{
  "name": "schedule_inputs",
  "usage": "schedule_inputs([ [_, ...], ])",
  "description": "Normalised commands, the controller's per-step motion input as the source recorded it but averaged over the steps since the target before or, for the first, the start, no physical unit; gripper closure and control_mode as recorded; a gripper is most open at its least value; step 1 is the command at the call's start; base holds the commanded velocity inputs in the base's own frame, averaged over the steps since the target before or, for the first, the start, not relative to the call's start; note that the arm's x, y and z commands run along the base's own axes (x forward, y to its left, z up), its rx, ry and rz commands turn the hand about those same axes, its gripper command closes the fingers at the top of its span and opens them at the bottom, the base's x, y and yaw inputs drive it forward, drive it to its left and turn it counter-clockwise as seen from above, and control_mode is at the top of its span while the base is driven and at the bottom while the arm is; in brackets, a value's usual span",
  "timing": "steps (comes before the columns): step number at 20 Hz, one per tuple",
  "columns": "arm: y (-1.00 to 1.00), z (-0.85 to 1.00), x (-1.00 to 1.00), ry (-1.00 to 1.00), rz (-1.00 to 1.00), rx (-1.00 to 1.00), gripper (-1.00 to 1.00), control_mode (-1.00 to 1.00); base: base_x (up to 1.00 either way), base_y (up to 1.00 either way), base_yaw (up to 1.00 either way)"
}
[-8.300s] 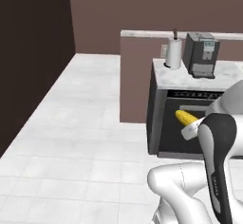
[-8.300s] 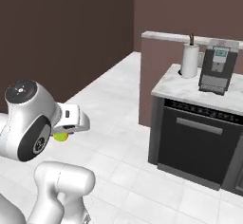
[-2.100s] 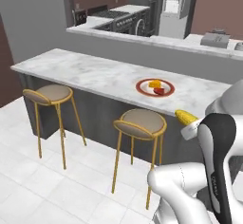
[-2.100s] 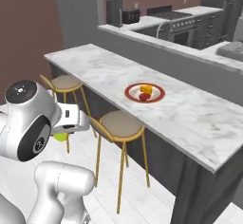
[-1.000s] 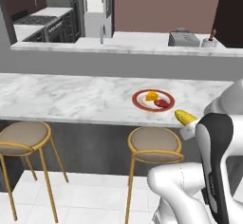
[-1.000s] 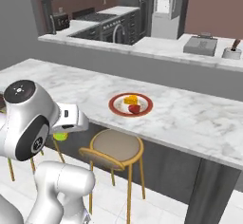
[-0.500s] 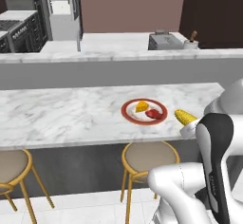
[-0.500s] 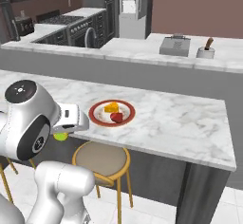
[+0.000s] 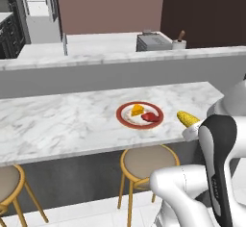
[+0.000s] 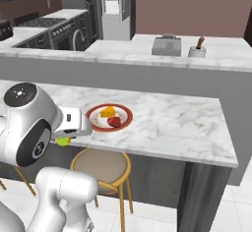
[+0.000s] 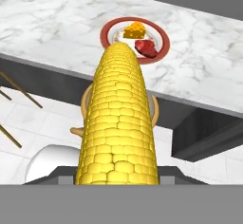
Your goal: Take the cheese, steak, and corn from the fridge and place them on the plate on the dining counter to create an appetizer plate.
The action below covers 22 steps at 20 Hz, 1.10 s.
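- Gripper point(image 9: 188, 125): fingers closed on the corn point(image 11: 118, 123), which runs lengthwise out of the hand toward the plate; the fingertips themselves are hidden behind the cob in the hand view.
- Corn, condition: yellow cob with even rows of kernels, a green end showing beside the hand in the right base view; held off the counter, in front of its near edge and above a stool point(image 9: 148, 163).
- Dining counter point(image 9: 62, 125): white grey-veined marble top on a dark grey base, with round wooden-legged stools tucked under its near side.
- Plate point(image 9: 127, 111): round, red rim, pale centre, lying flat on the marble near the counter's front edge.
- Cheese point(image 9: 137, 110): orange-yellow wedge on the plate, far side.
- Steak point(image 9: 150, 117): dark-red piece on the plate, just beside the cheese, near side.
- Room: a raised grey ledge behind the counter; beyond it a second white worktop carrying a grey toaster-like box point(image 10: 166, 45) and a small white pot point(image 10: 197, 51) with a utensil in it; brown back wall, dark cabinets at the left.
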Motion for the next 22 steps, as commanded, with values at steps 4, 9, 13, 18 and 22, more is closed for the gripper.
schedule_inputs([
  [4, 0.0, 0.0, 0.0, 0.0, 0.0, 0.0, 1.0, 1.0, 0.57, 0.33, -0.18],
  [9, 0.2, -0.01, 0.33, 0.0, -0.12, 0.0, 1.0, -1.0, 0.0, 0.0, 0.0],
  [13, 0.33, 0.0, 0.16, 0.0, -0.08, 0.0, 1.0, -1.0, 0.0, 0.0, 0.0],
  [18, 0.48, 0.0, 0.16, 0.0, -0.15, 0.0, 1.0, -1.0, 0.0, 0.0, 0.0],
  [22, 0.25, 0.0, 0.21, 0.01, -0.13, 0.0, 1.0, -1.0, 0.0, 0.0, 0.0],
])
